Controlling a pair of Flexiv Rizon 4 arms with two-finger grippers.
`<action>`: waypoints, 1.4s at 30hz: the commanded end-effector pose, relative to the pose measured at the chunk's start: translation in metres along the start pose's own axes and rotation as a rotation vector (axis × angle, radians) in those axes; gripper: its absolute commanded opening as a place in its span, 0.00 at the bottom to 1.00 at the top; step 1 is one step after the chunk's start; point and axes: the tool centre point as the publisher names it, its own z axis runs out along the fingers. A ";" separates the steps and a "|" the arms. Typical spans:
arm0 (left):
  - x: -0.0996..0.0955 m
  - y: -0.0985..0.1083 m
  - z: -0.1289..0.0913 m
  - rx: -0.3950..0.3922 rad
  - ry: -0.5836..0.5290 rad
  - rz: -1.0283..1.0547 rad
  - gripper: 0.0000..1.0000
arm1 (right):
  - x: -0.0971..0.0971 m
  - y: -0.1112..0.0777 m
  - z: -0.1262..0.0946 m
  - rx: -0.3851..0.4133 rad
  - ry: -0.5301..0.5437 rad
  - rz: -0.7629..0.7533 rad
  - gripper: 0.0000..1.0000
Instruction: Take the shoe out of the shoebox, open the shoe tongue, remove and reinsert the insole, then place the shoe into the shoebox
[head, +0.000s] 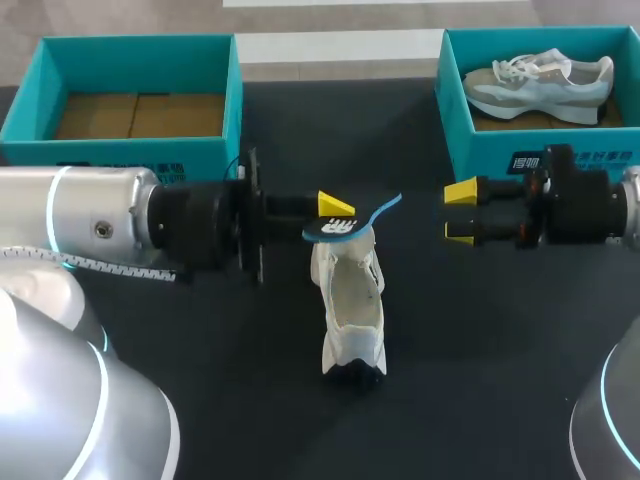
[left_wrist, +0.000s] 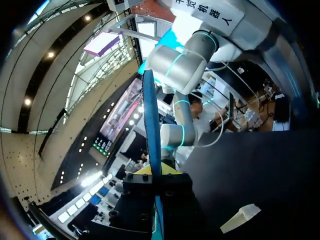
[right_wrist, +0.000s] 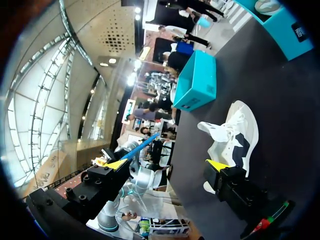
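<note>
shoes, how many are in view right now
2. A white shoe stands on the table, by the insole in the left gripper; a second shoe lies in the right shoebox. The near wall of the left shoebox may hide some of its floor.

The left arm (head: 100, 225), at the frame's left, is a silver cylinder with a cyan ring and one screw, then a black flanged wrist; the right arm (head: 590, 205), at right, is black and blocky; left gripper (head: 338, 208) and right gripper (head: 460, 212) bear yellow wedge tips.
</note>
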 end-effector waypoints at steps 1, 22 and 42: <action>0.010 0.005 -0.006 -0.004 -0.001 0.083 0.00 | 0.000 -0.001 0.002 -0.003 -0.002 0.000 1.00; 0.053 0.064 -0.020 -0.067 -0.045 0.568 0.00 | 0.000 -0.001 0.002 -0.003 -0.002 0.000 1.00; 0.079 0.108 0.011 -0.097 -0.006 0.723 0.00 | -0.001 -0.003 0.042 0.104 0.043 0.030 1.00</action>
